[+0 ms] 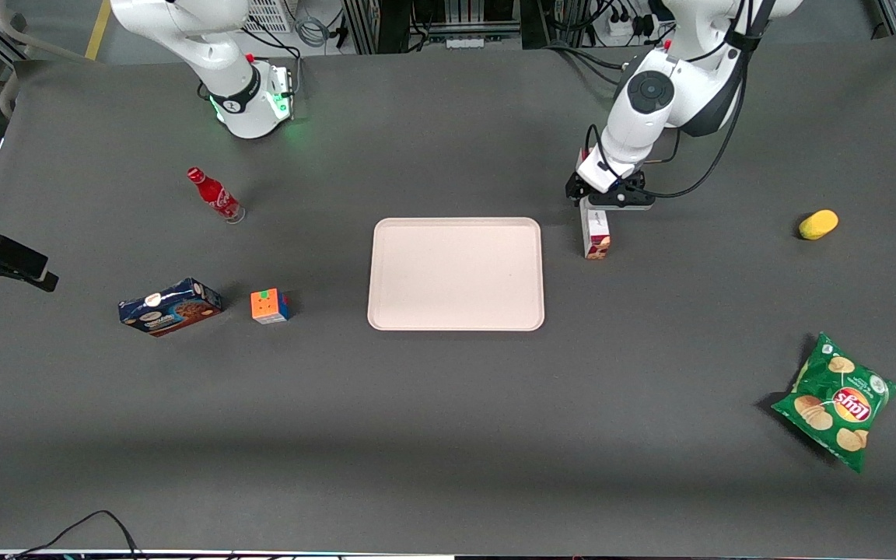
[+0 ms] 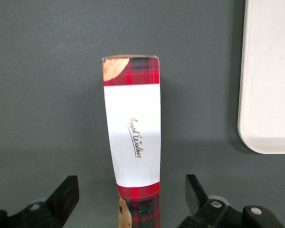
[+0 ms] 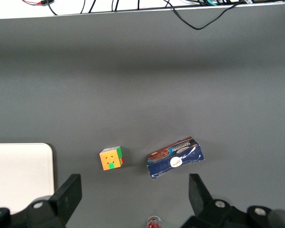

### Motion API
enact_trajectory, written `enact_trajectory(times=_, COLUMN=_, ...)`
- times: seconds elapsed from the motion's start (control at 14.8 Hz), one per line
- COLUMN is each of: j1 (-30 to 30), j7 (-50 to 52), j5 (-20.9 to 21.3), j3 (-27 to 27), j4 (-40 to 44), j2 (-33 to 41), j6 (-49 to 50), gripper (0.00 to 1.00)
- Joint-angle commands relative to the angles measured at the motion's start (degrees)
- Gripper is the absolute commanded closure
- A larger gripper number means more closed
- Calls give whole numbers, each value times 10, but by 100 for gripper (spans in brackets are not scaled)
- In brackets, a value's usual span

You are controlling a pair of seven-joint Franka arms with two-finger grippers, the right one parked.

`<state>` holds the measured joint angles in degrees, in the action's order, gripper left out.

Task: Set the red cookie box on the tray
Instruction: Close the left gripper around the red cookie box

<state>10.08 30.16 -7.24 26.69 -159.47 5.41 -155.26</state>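
The gripper [image 1: 611,199] hangs directly over the box [image 1: 596,233], above the end farther from the front camera, with its fingers spread wide and nothing between them. In the wrist view the two fingers [image 2: 66,192] stand well clear of the box [image 2: 133,137] on either side, so the grasp is lined up but not yet made.

The box lies flat on the table just beside the tray [image 1: 456,274], off the tray's edge toward the working arm's end; seen from the front, it sits at about two o'clock from the tray's centre. Its long axis runs roughly twelve to six, parallel to that tray edge.

The step in hand looks like the descent and pinch. To do it well, the gripper should come straight down with the box centred between the fingers, which straddle the narrow width as they should. It is positioned over one end, though, not the middle of the length, so the free end may sag or swing on lifting; shifting toward the white label first would help. Cardboard calls for a firm but moderate squeeze.

After that, lift enough to clear the low rim, carry toward eight o'clock, and set the box down flat well inside the tray.
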Motion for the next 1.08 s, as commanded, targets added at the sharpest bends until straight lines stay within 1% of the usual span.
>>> enact_trajectory(times=0.0, j1=0, j7=55, j5=-5, j3=30, j4=-15, j2=-9, j6=-29, gripper=0)
enact_trajectory(times=0.07, j1=0, j7=57, j5=-5, j3=33, j4=-15, j2=-12, j6=-29, gripper=2)
enact_trajectory(times=0.14, j1=0, j7=57, j5=-5, j3=33, j4=-15, j2=-12, j6=-29, gripper=9)
enact_trajectory(times=0.41, j1=0, j7=50, j5=-4, j3=33, j4=-15, j2=-13, j6=-25, gripper=46)
enact_trajectory(times=0.47, j1=-1, j7=48, j5=-4, j3=33, j4=-15, j2=-13, j6=-24, gripper=53)
enact_trajectory(times=0.61, j1=-1, j7=48, j5=-3, j3=33, j4=-16, j2=-13, j6=-25, gripper=62)
enact_trajectory(times=0.68, j1=-1, j7=48, j5=-4, j3=33, j4=-15, j2=-13, j6=-24, gripper=69)
enact_trajectory(times=0.74, j1=-2, j7=48, j5=-4, j3=33, j4=-15, j2=-13, j6=-23, gripper=81)
enact_trajectory(times=0.81, j1=-2, j7=49, j5=-4, j3=33, j4=-15, j2=-12, j6=-22, gripper=96)
enact_trajectory(times=0.88, j1=-4, j7=48, j5=-4, j3=33, j4=-14, j2=-10, j6=-22, gripper=100)
enact_trajectory(times=1.02, j1=-6, j7=47, j5=-4, j3=31, j4=-7, j2=-3, j6=-17, gripper=100)
